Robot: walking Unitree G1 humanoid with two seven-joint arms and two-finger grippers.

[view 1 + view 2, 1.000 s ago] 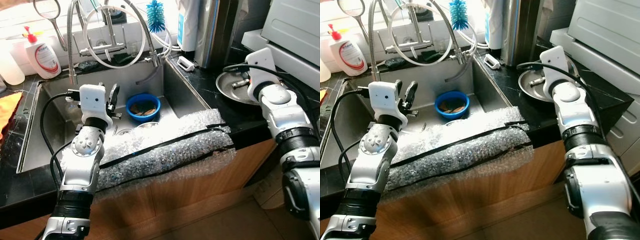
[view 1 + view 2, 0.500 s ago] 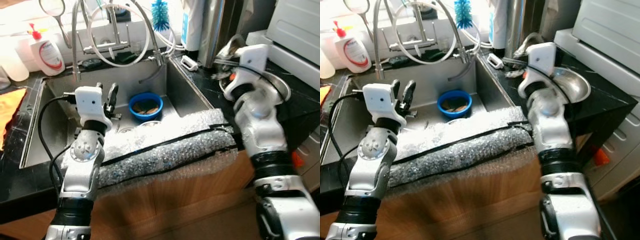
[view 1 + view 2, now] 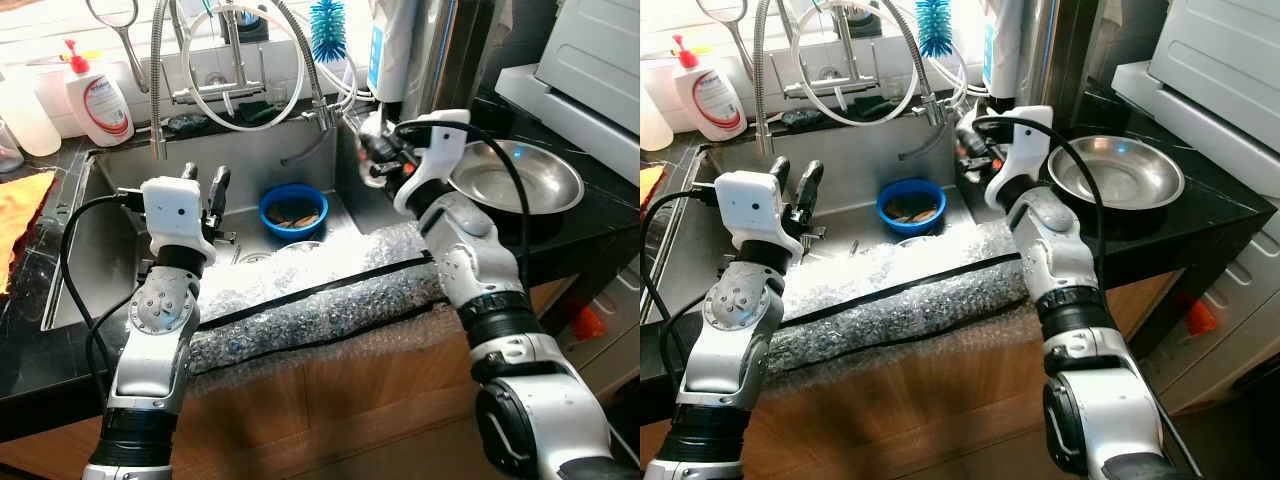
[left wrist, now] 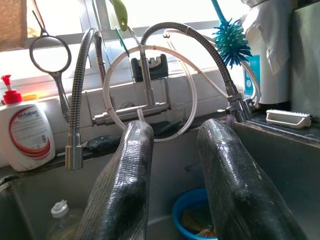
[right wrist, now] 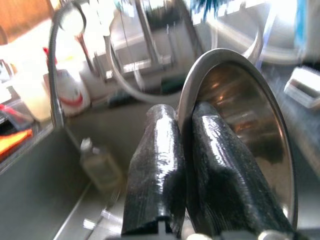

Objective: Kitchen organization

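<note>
Swung over the sink (image 3: 110, 260), right gripper (image 5: 182, 165) pinches a steel lid (image 5: 240, 150); left gripper (image 4: 172, 165) open.

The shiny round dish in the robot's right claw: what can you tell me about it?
The round dish looks like polished steel, shallow, with a thin rim and a mirror-like inside that reflects its surroundings. It is tipped up on edge rather than lying flat. The right gripper pinches its rim, one black finger on each face. It hangs above the right side of the sink, touching nothing else that I can see.

Blue bowl (image 3: 292, 211) in sink (image 3: 120, 240); steel basin (image 3: 515, 177) right.
</note>
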